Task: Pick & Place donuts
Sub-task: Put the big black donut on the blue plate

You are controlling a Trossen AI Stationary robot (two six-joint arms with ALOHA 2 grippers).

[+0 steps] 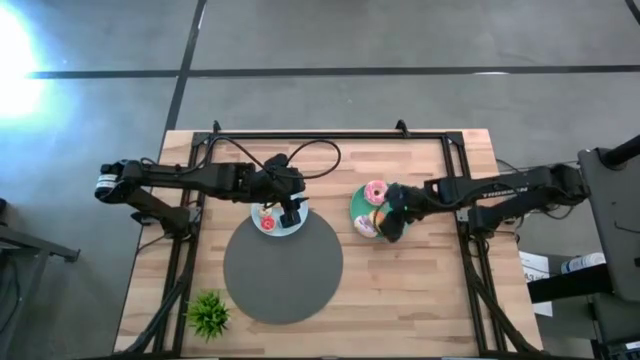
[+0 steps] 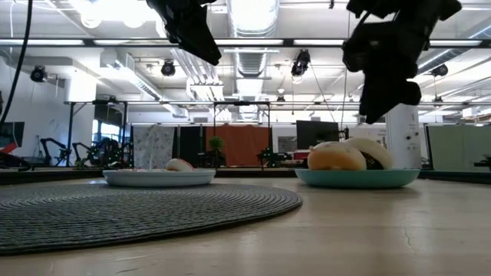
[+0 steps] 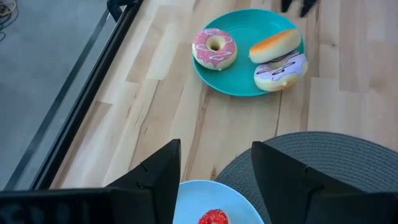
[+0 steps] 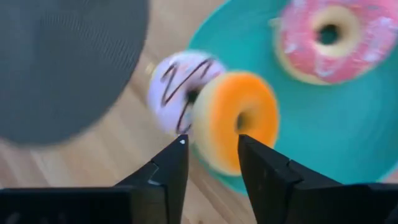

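Because the right gripper [image 4: 211,152] hangs open over the tilted orange donut [image 4: 236,121], a skewed close could knock it off the green plate [image 4: 348,118].

I am seeing bright ceiling lamps [image 2: 253,11] glaring in my low view, and the donuts [image 4: 214,109] are looking blurry up close.

In the high view we see the right end effector [image 1: 392,226] covering part of one donut. The red donut [image 3: 213,218] is cut off by the edge. The orange donut [image 4: 236,121] looks blurred.
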